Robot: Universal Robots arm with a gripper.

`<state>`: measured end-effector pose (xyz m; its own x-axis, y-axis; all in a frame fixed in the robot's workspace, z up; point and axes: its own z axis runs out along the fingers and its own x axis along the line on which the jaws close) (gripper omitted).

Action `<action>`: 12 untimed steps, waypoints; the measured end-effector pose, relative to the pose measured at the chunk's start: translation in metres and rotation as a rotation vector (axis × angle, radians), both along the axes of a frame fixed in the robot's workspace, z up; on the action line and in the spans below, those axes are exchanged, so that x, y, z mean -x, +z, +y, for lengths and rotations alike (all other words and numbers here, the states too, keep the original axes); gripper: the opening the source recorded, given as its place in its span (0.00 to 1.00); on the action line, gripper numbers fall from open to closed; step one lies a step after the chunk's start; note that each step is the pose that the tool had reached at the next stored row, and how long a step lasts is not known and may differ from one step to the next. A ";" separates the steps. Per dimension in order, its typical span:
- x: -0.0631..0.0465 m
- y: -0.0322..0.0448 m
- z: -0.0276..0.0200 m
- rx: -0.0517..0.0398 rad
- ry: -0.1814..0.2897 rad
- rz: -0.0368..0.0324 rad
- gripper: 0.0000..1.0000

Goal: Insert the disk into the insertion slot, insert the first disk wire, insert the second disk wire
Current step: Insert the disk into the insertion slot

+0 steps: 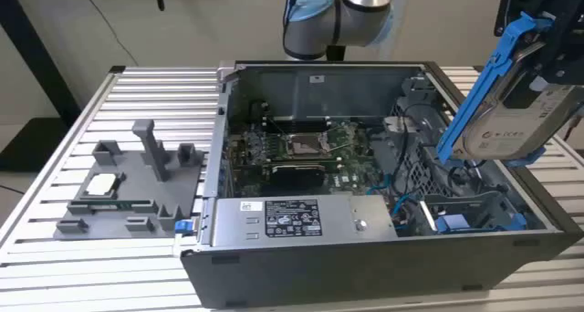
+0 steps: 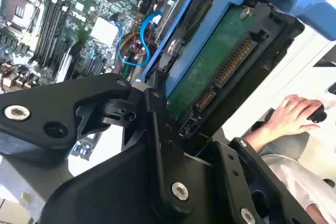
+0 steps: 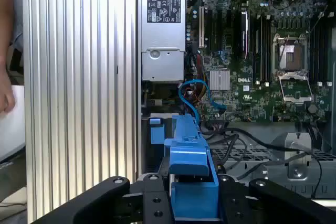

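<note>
The gripper is clamping the disk, with its black fingers bearing on both sides of the blue carrier in the first wrist view. The disk is hanging clear in the air, standing on edge and tilted, over the end of the open computer case at the exterior view's right, and it is touching only the gripper. Its white label is showing in the exterior view, while its green circuit board and connector row are showing in the second wrist view. The insertion slot, grey metal with a blue plastic guide, is lying below the disk in the case's near corner, and the disk is not yet in it. Loose blue cables are curling between the slot and the grey labelled power supply. Deeper in the case, the motherboard is lying flat with its square CPU socket exposed. The robot arm is reaching in from behind the case. The case is standing on a ribbed aluminium worktop, and a grey parts fixture is sitting close beside it at the exterior view's left. In the second wrist view, a person's hand is resting on a dark object beside the worktop.
</note>
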<state>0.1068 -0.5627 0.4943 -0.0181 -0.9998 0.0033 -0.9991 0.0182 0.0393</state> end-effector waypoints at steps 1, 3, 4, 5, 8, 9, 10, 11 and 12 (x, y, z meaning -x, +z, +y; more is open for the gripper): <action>0.000 0.0000 0.0000 0.0000 0.000 0.0000 0.33; 0.000 0.0000 0.0000 0.0000 0.000 0.0000 0.33; 0.000 0.0000 0.0000 0.0000 0.000 0.0000 0.33; 0.000 0.0000 0.0000 0.0000 0.000 0.0000 0.33; 0.000 0.0000 0.0000 0.0000 0.000 0.0000 0.33; 0.000 0.0000 0.0000 0.0000 0.000 0.0000 0.33; 0.000 0.0000 0.0000 0.0000 0.000 0.0000 0.33; 0.000 -0.0001 0.0000 0.0002 0.000 0.0000 0.33; 0.000 -0.0004 0.0000 0.0000 0.000 0.0000 0.33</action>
